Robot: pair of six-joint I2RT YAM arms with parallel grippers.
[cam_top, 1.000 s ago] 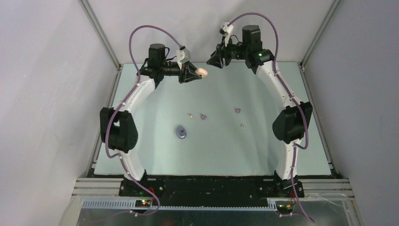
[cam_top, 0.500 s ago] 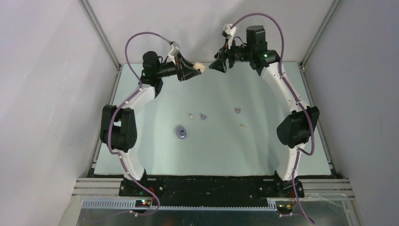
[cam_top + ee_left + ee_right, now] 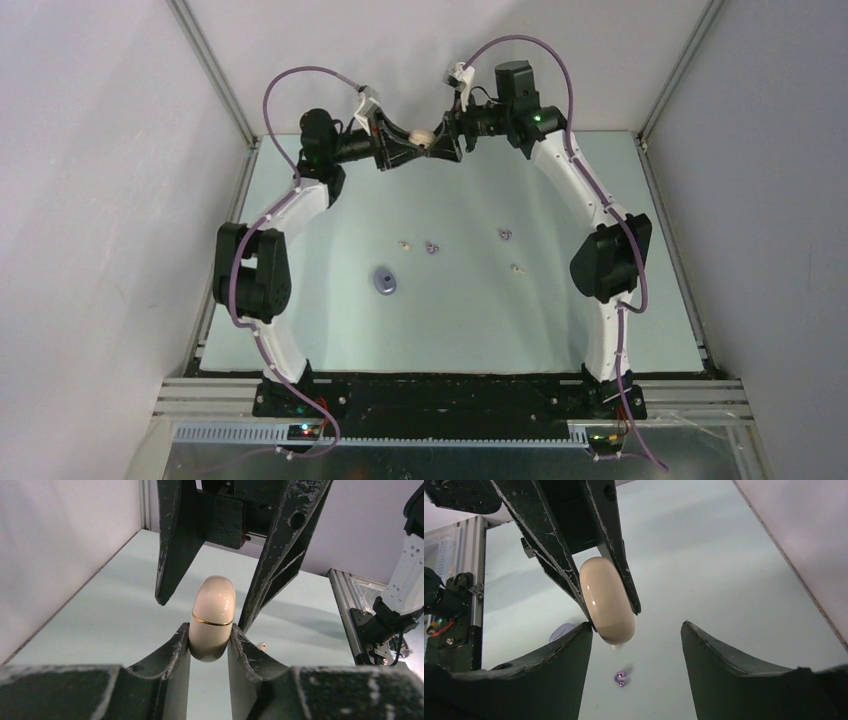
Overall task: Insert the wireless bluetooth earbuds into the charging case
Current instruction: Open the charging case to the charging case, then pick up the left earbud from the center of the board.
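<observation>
My left gripper is raised over the table's far edge and is shut on a cream-white charging case with a gold seam. In the left wrist view the case stands up between my left gripper's fingers. My right gripper faces it, open, with its fingers on either side of the case's free end; the right gripper's left finger is close beside the case. On the table lie two cream earbuds and two purple earbuds.
A closed purple case lies on the pale green table, left of centre. White walls and aluminium rails enclose the far and side edges, close behind both grippers.
Both arms stayed close to each other at the far edge. The right gripper opened wider and now straddles the cream case held in the left gripper.
</observation>
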